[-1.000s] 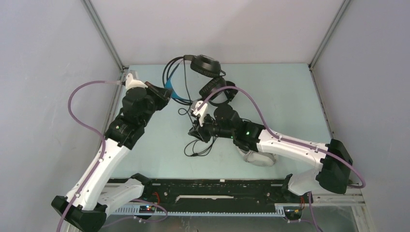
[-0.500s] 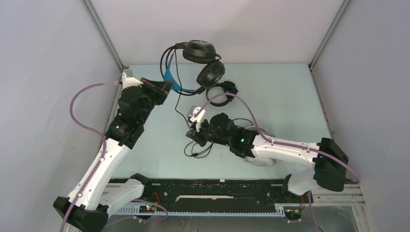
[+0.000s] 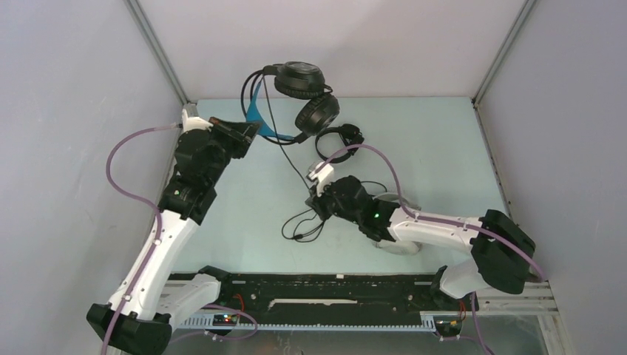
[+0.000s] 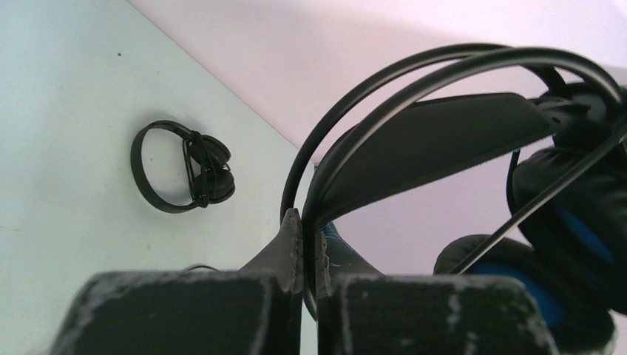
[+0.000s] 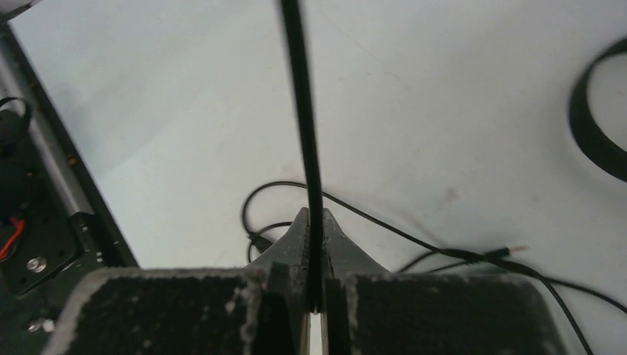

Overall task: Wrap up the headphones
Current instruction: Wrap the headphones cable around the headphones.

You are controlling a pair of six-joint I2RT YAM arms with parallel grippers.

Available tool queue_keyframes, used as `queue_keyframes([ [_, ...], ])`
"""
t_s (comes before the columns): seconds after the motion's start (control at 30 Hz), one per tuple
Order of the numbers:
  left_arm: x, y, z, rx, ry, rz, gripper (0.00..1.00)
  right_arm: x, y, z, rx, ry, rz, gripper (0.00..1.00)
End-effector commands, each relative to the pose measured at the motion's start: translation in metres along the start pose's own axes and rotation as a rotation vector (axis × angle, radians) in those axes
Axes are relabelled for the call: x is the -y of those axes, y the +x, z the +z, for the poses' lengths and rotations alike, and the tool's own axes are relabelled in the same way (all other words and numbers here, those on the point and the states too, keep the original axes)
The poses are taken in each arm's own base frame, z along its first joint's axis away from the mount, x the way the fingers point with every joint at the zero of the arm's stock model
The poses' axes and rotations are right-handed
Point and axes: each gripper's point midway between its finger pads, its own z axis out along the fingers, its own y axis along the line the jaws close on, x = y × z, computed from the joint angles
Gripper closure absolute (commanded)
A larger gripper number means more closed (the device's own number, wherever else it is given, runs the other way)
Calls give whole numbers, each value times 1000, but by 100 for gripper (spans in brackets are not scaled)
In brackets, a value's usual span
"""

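The bulky black over-ear headphones with blue lining (image 3: 299, 78) hang in the air at the back, by the wall. My left gripper (image 3: 250, 132) is shut on their headband (image 4: 414, 140), pinched between the fingertips (image 4: 294, 240). Their black cable (image 3: 285, 144) runs taut down to my right gripper (image 3: 316, 197), which is shut on the cable (image 5: 303, 133) above the table. The cable's loose end lies coiled on the table (image 3: 303, 225). The small thin black on-ear headset (image 3: 336, 140) lies near the back and also shows in the left wrist view (image 4: 185, 166). The white over-ear headset (image 3: 395, 244) is mostly hidden under my right arm.
Grey walls close in the pale green table (image 3: 444, 148) at the back and on both sides. A black rail (image 3: 333, 285) runs along the near edge between the arm bases.
My left gripper has raised the bulky headphones slightly. My right gripper has moved down and slightly right with the cable, pulling it straighter.
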Motion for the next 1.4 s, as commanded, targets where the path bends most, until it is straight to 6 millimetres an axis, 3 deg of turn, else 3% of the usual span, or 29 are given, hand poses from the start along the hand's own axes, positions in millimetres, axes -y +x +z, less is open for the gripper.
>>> queue_keyframes([
  [0.0, 49, -19, -13, 20, 188, -64, 100, 28, -12, -15, 70, 62, 99, 100],
  [0.27, 60, -18, -20, -20, 223, -32, 100, 59, -6, -29, 103, 108, 162, 100],
  [0.47, 48, -26, -22, 0, 176, 33, 100, 68, -12, -37, 133, 122, 165, 100],
  [0.73, 31, -51, -17, 98, 88, 126, 100, 47, -25, -49, 193, 31, 97, 100],
  [0.97, 52, -22, -22, -65, 218, 19, 100, 51, -29, -40, 219, 33, 102, 100],
  [1.1, 46, -12, -34, -114, 201, 27, 100, 61, -31, -34, 239, 45, 104, 97],
  [1.37, 58, -11, -57, -136, 213, 51, 100, 22, -37, -9, 327, -192, -60, 86],
])
